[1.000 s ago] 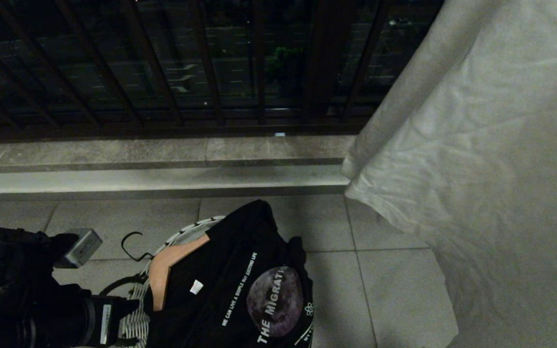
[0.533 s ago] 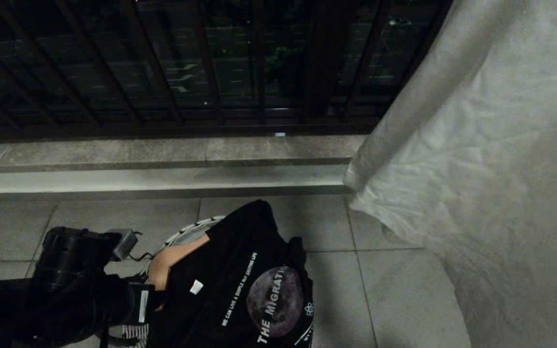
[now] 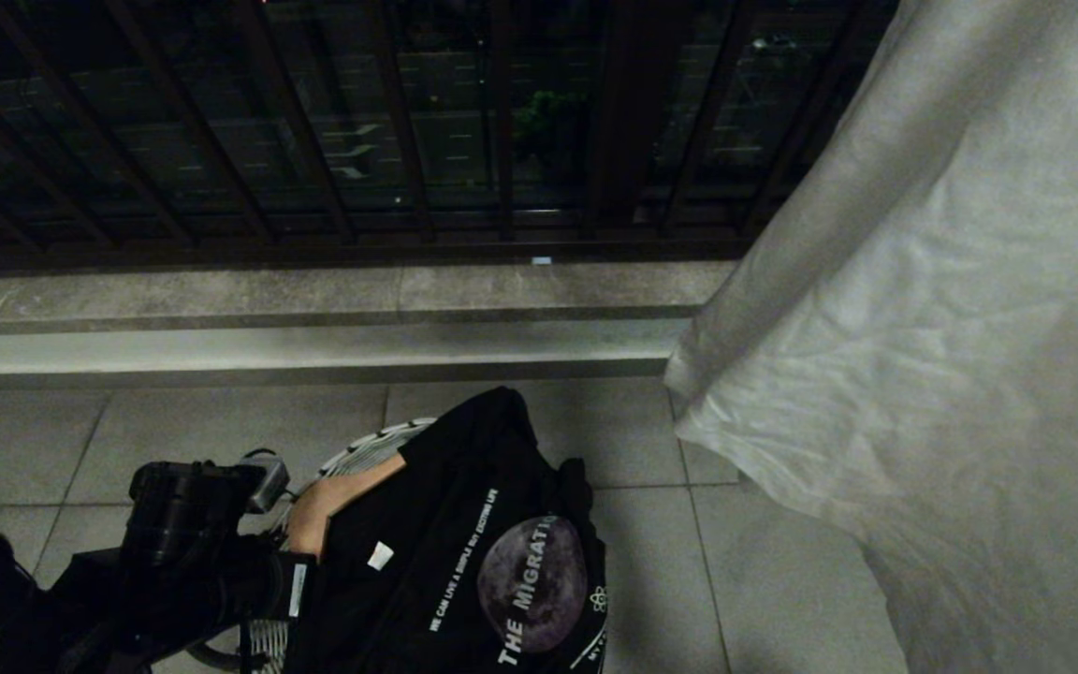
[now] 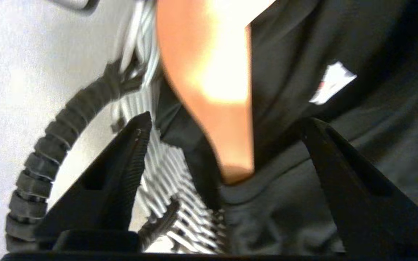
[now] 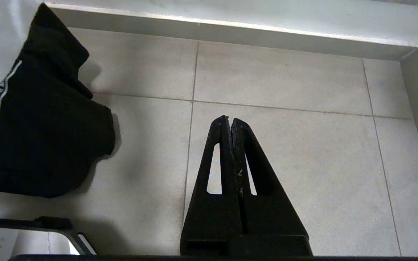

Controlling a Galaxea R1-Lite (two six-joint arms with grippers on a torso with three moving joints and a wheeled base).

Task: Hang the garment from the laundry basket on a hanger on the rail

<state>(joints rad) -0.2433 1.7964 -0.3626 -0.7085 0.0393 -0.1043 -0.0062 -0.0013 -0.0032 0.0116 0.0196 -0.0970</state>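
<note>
My left gripper (image 4: 223, 152) is spread wide at the near-left rim of the woven white basket (image 3: 366, 449), straddling a smooth wooden hanger (image 4: 212, 79) tucked inside the soft black shirt (image 3: 464, 552), likely to grasp it. My right gripper (image 5: 229, 123) hangs clenched and empty over floor tiles.

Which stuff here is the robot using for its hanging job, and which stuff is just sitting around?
For the job:
- black T-shirt
- wooden hanger inside its neck
- laundry basket under them
- left claw, open around the hanger

Just there:
- white sheet hanging on the right
- balcony railing
- right claw, shut over the floor tiles
</note>
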